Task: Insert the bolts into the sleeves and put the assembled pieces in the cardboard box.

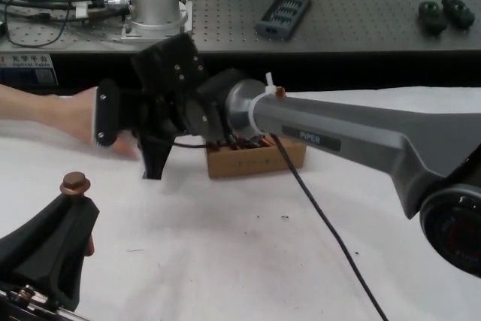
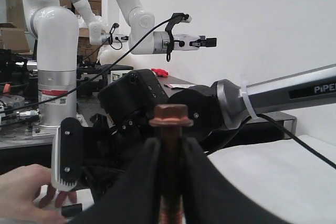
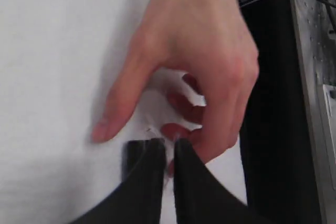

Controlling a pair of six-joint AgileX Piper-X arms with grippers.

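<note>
Copper bolt (image 1: 75, 183) stands upright in the left gripper (image 1: 74, 204), near the front-left corner of the white cloth (image 1: 225, 261). Both fingers are clamped on the shank, with the flanged head clear above the tips.

Right arm reaches across the bench from the right side. Right gripper (image 3: 167, 148) points down at the cloth, left of the box (image 1: 255, 162). Its fingers are drawn nearly together, with a thin slit between them.

A person's hand (image 3: 199, 51) comes in from the left edge and rests on the cloth right at the right gripper's tips, fingers curled. Touching or just apart — cannot tell.

A small dark piece (image 3: 132, 156) lies on the cloth just beside one right finger, too hidden to name.

Cardboard box sits mid-bench, partly behind the right arm's wrist. Copper-coloured pieces show inside, too small to sort out.

Left gripper and box are well apart.
</note>
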